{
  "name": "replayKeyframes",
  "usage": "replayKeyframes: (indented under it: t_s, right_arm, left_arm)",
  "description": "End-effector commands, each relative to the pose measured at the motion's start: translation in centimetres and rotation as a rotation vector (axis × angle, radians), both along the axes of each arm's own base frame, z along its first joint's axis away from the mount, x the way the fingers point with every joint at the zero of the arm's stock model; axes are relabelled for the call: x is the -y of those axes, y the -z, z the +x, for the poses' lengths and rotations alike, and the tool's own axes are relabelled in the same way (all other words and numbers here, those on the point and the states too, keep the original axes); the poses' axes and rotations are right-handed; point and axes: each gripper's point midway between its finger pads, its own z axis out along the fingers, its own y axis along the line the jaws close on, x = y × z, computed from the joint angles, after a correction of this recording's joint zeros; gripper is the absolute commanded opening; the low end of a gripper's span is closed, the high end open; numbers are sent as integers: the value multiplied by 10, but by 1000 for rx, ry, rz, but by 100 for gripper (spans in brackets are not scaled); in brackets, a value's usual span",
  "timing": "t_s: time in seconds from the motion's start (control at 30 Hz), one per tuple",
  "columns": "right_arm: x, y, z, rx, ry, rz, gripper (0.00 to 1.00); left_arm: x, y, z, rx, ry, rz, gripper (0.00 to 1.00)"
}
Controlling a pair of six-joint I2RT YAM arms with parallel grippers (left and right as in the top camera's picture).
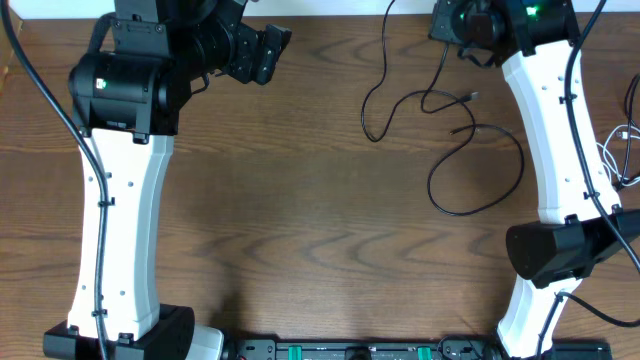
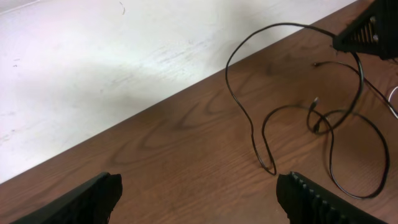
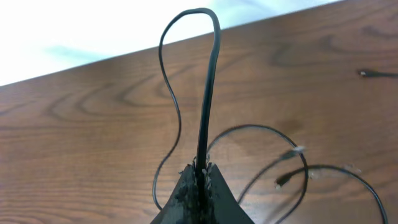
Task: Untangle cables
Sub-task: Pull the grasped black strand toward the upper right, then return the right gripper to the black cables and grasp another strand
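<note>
The long black cable (image 1: 478, 165) lies in loose loops on the wooden table at the back right, and one strand runs up past the top edge. My right gripper (image 1: 450, 28) is shut on the black cable (image 3: 208, 81) and holds a tall loop of it above the table. In the right wrist view the jaws (image 3: 202, 171) pinch the cord, and two plug ends lie near them on the wood. My left gripper (image 1: 272, 48) is open and empty at the back centre, left of the cable. Its fingers (image 2: 199, 186) frame bare wood, with the cable (image 2: 252, 124) beyond. A white cable (image 1: 622, 150) lies at the right edge.
The wooden table (image 1: 300, 220) ends at a pale wall along the back (image 2: 93, 68). Both arm bases stand at the front edge, with thick black wiring beside the right base (image 1: 600, 240). The right gripper shows in the left wrist view (image 2: 368, 34).
</note>
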Motion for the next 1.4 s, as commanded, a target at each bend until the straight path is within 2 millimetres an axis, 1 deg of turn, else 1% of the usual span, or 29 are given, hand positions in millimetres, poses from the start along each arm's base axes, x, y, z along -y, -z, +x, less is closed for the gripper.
replayKeyframes:
  t_s: [0.0,0.13,0.3,0.37,0.5,0.57,0.6,0.83,0.97,1.0,1.07,1.13,1.23,1.3,1.37]
  right_arm:
    - [10,0,-9,-23,52,-24,1]
    - [26,24,-22,-129,139,-79,1]
    - [33,53,-52,-295,194,-125,1]
    - [34,61,-62,-345,204,-145,1]
    - [35,80,-79,-426,224,-191,1]
    - [33,92,-83,-458,220,-204,1]
    - [34,104,-86,-484,240,-210,1]
    - [34,160,-98,-574,272,-216,1]
    - [36,183,-104,-603,295,-219,1]
    - [37,187,-106,-611,306,-218,4]
    - [38,194,-112,-632,324,-221,18]
    - [39,199,-118,-654,336,-220,37]
    - [40,208,-126,-684,352,-219,44]
    - [41,212,-130,-696,359,-223,54]
    - [41,217,-132,-703,358,-225,62]
  left_arm:
    - [-1,-7,-7,22,3,6,84]
    - [-1,-7,-7,23,3,7,84]
    - [-1,-8,-7,24,3,6,84]
    - [-1,-8,-7,24,3,6,84]
    - [-1,-8,-6,24,3,6,84]
    - [-1,-8,-6,27,3,6,84]
    - [-1,-8,-6,27,3,6,84]
    - [-1,-8,-6,28,3,6,84]
    - [-1,-8,-6,28,4,6,84]
    - [-1,-8,-6,27,3,6,84]
    - [-1,-8,-6,27,3,6,84]
    - [-1,-8,-6,27,4,6,84]
    - [-1,-8,-6,27,3,6,84]
    - [-1,-8,-6,28,4,6,84]
    - [-1,-8,-6,27,4,6,84]
